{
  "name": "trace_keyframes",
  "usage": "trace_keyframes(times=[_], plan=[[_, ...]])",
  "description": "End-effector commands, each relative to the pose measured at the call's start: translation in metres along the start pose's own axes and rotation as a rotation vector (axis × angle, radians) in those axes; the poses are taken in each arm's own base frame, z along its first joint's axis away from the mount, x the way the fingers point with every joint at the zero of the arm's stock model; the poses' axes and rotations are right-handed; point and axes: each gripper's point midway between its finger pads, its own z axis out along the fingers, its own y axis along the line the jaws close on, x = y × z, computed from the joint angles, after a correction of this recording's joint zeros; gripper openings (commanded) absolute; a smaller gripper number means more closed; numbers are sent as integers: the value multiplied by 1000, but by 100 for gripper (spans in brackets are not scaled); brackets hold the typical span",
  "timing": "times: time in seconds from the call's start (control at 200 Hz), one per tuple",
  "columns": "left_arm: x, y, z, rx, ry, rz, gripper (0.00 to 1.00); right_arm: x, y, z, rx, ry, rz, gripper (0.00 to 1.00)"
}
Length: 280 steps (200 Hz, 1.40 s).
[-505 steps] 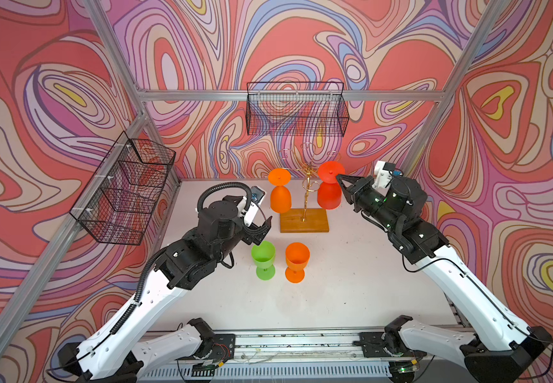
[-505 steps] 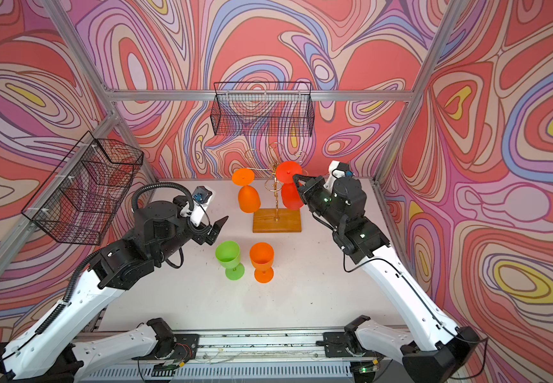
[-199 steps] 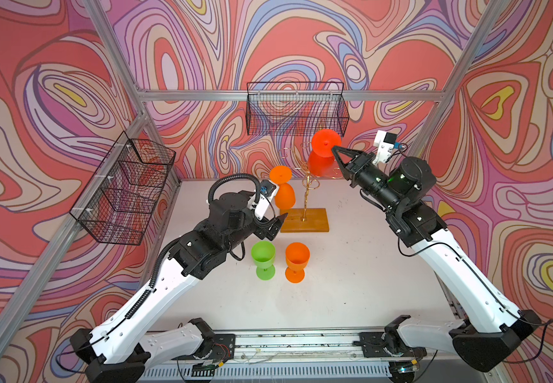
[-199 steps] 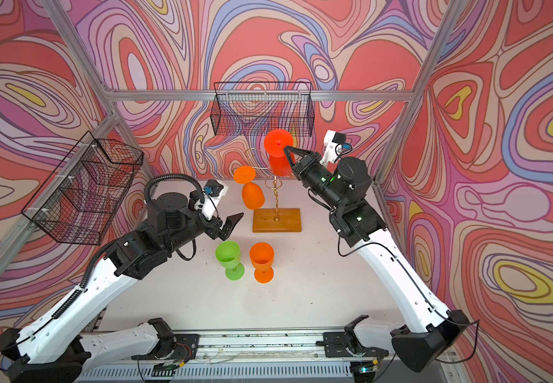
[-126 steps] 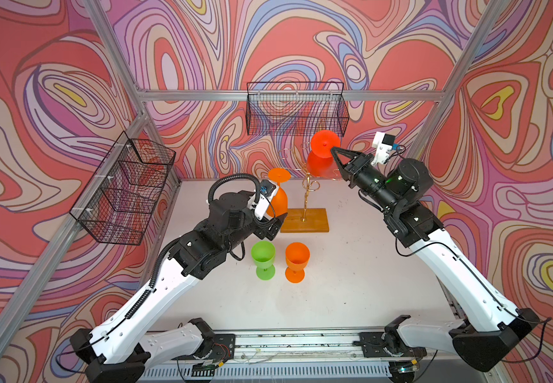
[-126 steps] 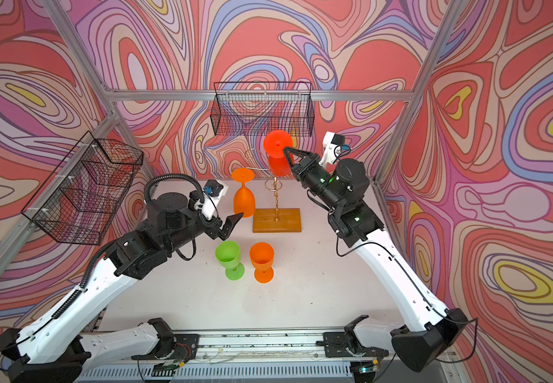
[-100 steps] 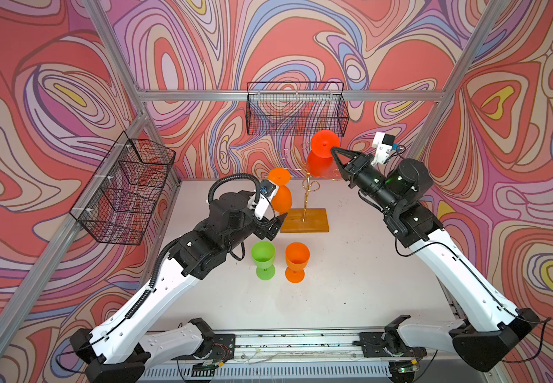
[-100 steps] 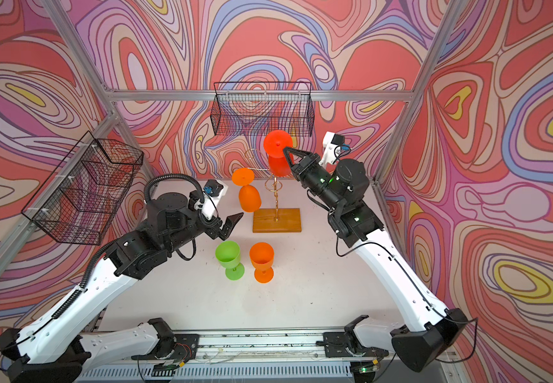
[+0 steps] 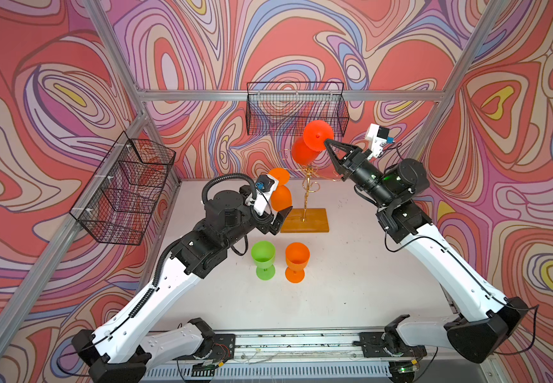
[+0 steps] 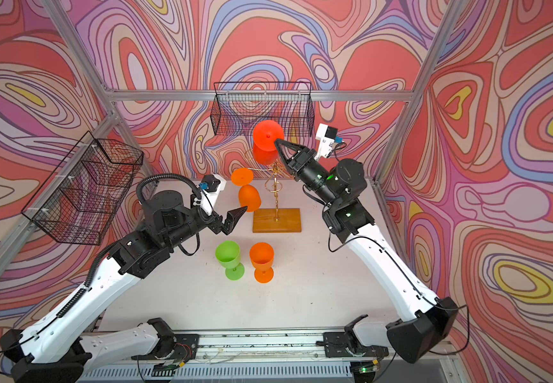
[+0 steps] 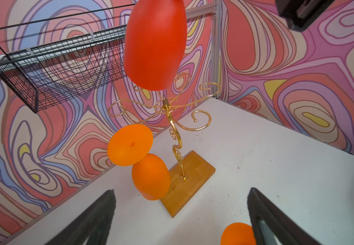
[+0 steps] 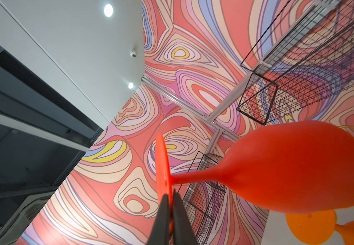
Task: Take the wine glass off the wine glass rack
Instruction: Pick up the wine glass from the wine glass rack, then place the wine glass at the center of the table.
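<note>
The right claw [image 9: 325, 142] is pinched shut on the rim of the red glass's [image 9: 314, 134] foot. Its wrist view shows 2 black fingers [image 12: 161, 212] clamped on the thin disc. The glass hangs foot-up from that grip, with the bowl below and beyond the claw tips. Its mouth sits just over the rack's [image 9: 308, 221] top hub (touching or barely apart, I cannot tell). Past the tips the back basket [image 9: 296, 109] hangs on the wall, close to the foot, and there is open air to either side.

The left claw [image 10: 235, 217] is spread wide and holds nothing. Straight ahead of it the hung orange glass [image 11: 150, 176] dangles upside down from a rack arm, near but untouched.

Below this claw, on the white table [image 9: 351, 272], the green glass [image 9: 263, 257] and the standing orange glass [image 9: 297, 260] are upright, just beside each other. The side basket [image 9: 125, 195] hangs well off to the left claw's outer side.
</note>
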Motion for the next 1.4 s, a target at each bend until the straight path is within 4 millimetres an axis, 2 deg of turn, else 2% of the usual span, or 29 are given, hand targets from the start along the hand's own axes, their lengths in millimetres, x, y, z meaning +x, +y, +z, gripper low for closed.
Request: trace_keyframes(times=[0.0, 0.285, 0.381, 0.521, 0.726, 0.951, 1.087, 1.397], plan=[[-30, -6, -8, 102, -161, -22, 96, 6, 33, 5, -164, 65, 2, 0], [-48, 5, -15, 200, -326, -24, 96, 15, 57, 7, -356, 138, 56, 0], [-57, 19, -23, 215, -400, -67, 97, 17, 65, 6, -407, 162, 64, 0], [-65, 51, -36, 232, -495, -156, 97, 20, 76, 4, -494, 196, 83, 0], [-77, 75, -43, 334, -590, -226, 93, 23, 73, 6, -537, 225, 132, 0], [-92, 69, -43, 541, -638, -247, 88, 25, 68, 8, -552, 241, 161, 0], [-96, 70, -42, 636, -657, -270, 82, 26, 66, 8, -549, 244, 163, 0], [-96, 69, -39, 661, -627, -264, 79, 26, 63, 9, -557, 240, 173, 0]])
